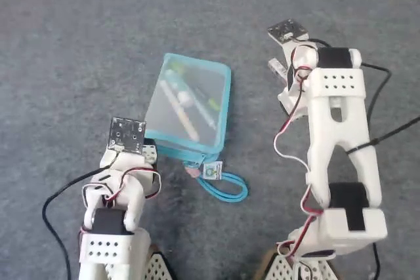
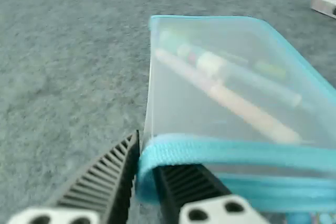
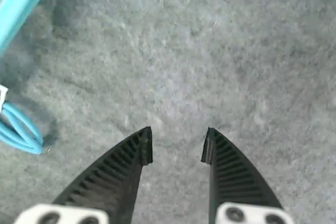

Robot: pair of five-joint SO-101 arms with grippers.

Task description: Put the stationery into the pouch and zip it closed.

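Grey fuzzy matting (image 1: 65, 63) is covering the bench, and a flat translucent pouch (image 1: 197, 77) with teal fabric trim is lying near its middle, holding pens (image 1: 207, 106) and a pencil (image 1: 178, 108) lengthwise. Its long axis is running from near edge to far edge, zipper end nearest the arms. Left jaws are clamping its near corner; right jaws are hanging open beside it.

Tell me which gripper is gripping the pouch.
The left gripper: it pinches the pouch by a corner of its blue zipper edge. The right gripper is open over the carpet, touching nothing.
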